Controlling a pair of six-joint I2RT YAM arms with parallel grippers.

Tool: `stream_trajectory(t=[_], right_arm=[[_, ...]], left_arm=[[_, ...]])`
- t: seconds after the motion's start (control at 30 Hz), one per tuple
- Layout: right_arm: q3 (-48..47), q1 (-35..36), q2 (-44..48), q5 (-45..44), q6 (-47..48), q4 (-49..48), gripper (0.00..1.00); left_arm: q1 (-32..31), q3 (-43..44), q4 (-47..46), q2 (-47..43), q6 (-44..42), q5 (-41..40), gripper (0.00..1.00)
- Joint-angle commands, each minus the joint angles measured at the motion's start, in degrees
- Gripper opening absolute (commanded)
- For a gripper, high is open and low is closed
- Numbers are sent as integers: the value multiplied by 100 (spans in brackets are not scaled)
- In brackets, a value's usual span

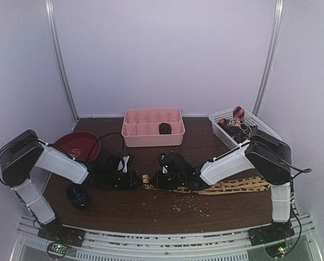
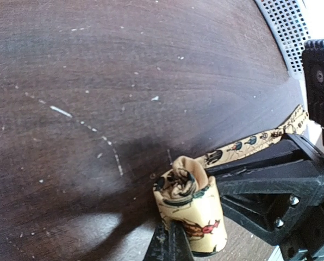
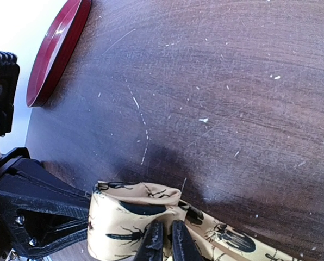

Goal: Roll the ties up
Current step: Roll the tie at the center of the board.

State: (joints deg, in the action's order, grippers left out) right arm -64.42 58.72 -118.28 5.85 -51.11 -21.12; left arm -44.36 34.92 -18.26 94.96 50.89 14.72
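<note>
The tan tie with a beetle print lies across the table's right half. Its left end is wound into a small roll between the two arms. In the left wrist view the roll stands on end, with my left gripper shut on its near side. In the right wrist view my right gripper pinches the outer wrap of the tan tie, its fingers almost touching. From there the flat tail runs off to the right. Both grippers meet at the roll.
A pink divided tray at the back middle holds one dark rolled tie. A white basket at the back right holds more ties. A red plate and a dark cup are on the left. Crumbs dot the front.
</note>
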Motion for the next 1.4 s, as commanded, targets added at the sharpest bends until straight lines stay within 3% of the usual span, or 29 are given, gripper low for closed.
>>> stream_trajectory(t=[0.0,0.6,0.9,1.2,1.37], right_arm=[[148,-22,153,86,66,36,8],[723,-173,395,150,-147,-669,7],[862,-262,778,-400,-27,299,8],[1028,-330,1408,-766,93,462,20],[931,-396,1161,-323,5,-48,31]], left_arm=[[-36,77,-395,17,-37,207,0],[-281,713,142,370,-405,155,0],[-415,1050,616,511,-681,-19,0],[-494,1175,435,681,-756,97,0],[-503,1161,164,774,-774,169,0]])
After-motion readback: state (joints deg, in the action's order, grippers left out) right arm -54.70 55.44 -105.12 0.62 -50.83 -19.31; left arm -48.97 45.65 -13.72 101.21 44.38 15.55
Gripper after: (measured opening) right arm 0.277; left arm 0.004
